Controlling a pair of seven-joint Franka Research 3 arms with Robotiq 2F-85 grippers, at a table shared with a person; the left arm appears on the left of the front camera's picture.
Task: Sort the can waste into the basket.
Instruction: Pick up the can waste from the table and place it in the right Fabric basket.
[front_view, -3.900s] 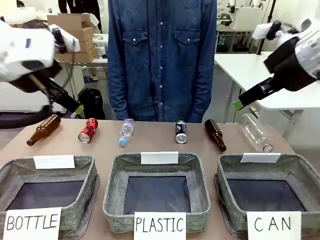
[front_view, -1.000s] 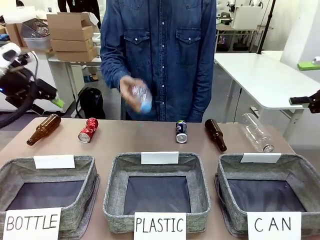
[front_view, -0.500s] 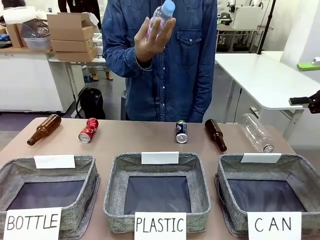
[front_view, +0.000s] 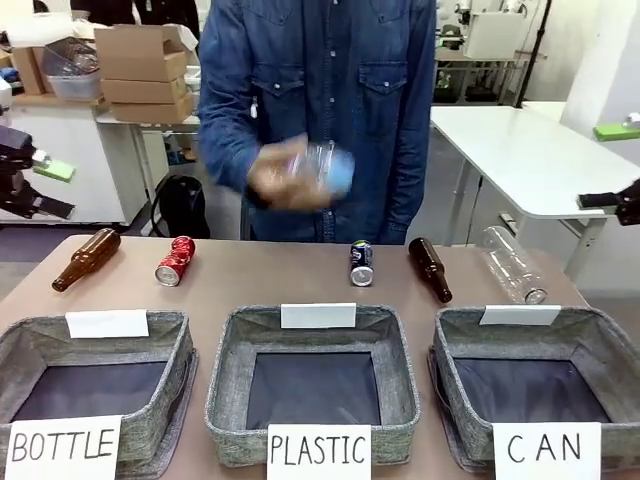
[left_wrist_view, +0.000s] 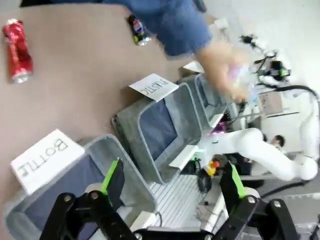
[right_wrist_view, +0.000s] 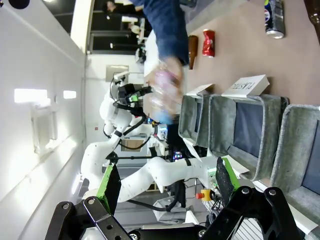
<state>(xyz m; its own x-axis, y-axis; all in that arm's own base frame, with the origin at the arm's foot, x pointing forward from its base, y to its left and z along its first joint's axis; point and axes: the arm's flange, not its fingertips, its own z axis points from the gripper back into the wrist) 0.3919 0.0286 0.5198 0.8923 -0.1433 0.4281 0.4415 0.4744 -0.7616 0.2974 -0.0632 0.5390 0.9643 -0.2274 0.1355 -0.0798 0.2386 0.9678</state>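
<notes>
Two cans lie on the brown table's far side: a shiny red can (front_view: 174, 262) on the left and a dark can (front_view: 361, 263) with a silver top near the middle. The grey basket (front_view: 600, 345) signed "CAN" stands at the front right with nothing in it. My left gripper (front_view: 52, 190) hangs open off the table's far left edge, away from the red can (left_wrist_view: 17, 50). My right gripper (front_view: 605, 170) is open at the right edge, high above the CAN basket (right_wrist_view: 300, 150). In both wrist views, the left gripper (left_wrist_view: 172, 185) and the right gripper (right_wrist_view: 165, 182) hold nothing.
A person in a denim shirt stands across the table, with a hand (front_view: 285, 180) holding a clear plastic bottle (front_view: 325, 170) at mid-torso height. Two brown bottles (front_view: 87, 259) (front_view: 431, 269) and a clear bottle (front_view: 512, 265) lie on the table. The "BOTTLE" basket (front_view: 25, 340) and "PLASTIC" basket (front_view: 225, 360) stand in front.
The person's hand has brought the plastic bottle down from upper-chest height to mid-torso height. My left gripper has come back into view at the left edge. The right gripper has moved out to the right edge.
</notes>
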